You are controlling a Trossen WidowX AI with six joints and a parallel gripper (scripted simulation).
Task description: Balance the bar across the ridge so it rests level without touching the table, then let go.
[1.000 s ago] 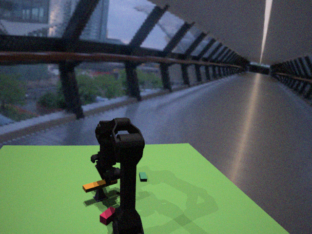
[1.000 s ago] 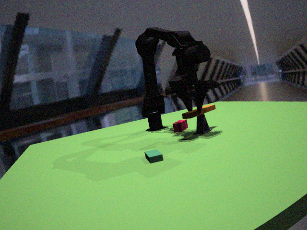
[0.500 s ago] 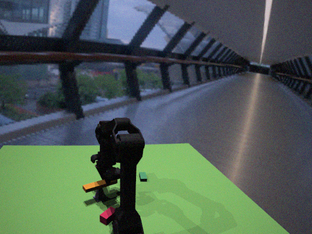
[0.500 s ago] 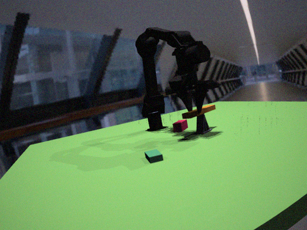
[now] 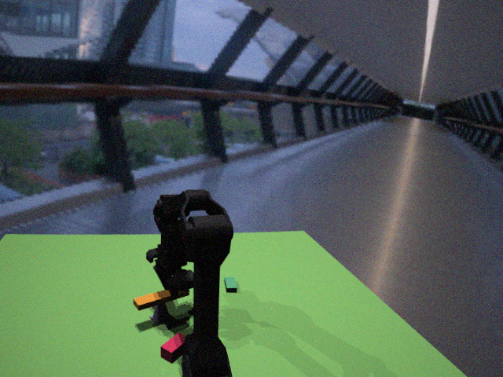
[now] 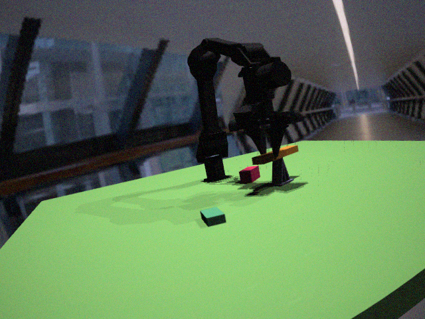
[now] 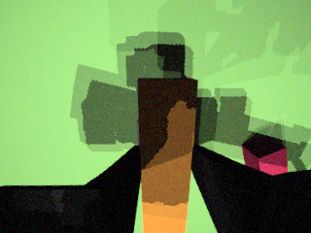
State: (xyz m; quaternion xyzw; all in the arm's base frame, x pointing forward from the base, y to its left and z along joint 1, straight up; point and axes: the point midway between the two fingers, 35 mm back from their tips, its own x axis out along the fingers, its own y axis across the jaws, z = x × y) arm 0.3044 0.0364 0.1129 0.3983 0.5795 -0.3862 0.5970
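An orange bar (image 5: 152, 299) (image 6: 277, 157) (image 7: 165, 160) lies across the top of a dark wedge-shaped ridge (image 5: 162, 315) (image 6: 279, 172) on the green table (image 5: 304, 308) (image 6: 240, 257). Both bar ends are off the table, and the bar looks close to level. My gripper (image 5: 175, 288) (image 6: 269, 151) (image 7: 164, 150) comes down from above and is shut on the bar off its middle, to one side of the ridge. In the wrist view the bar runs straight away between the two dark fingers and hides the ridge.
A magenta block (image 5: 172, 347) (image 6: 249, 173) (image 7: 266, 154) lies near the arm's base (image 6: 214, 168), close beside the ridge. A teal block (image 5: 230, 284) (image 6: 212, 216) lies apart on the table. The table's edges show in the top and exterior views.
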